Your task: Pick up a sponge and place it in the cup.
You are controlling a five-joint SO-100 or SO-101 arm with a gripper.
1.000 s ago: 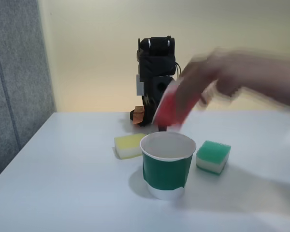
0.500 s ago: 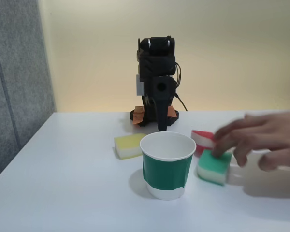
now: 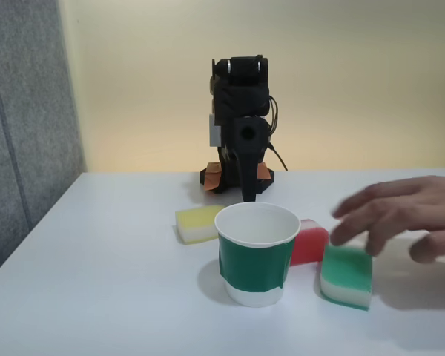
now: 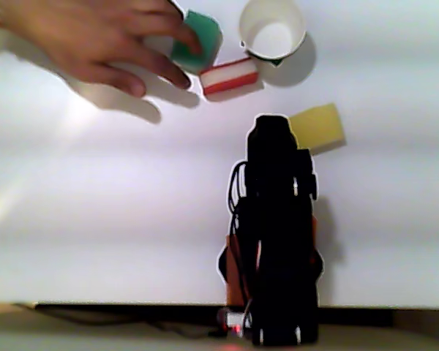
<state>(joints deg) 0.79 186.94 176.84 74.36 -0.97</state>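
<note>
The black gripper hangs folded at mid-frame of the fixed view, its jaws too dark to tell apart. Nothing is started — the red-topped, white-bottomed sponge lies on the white bench right of the green-banded white paper cup, which looks empty. A person's open hand is over a green-topped sponge at lower right.

Hand and green sponge beside sponge.
</note>
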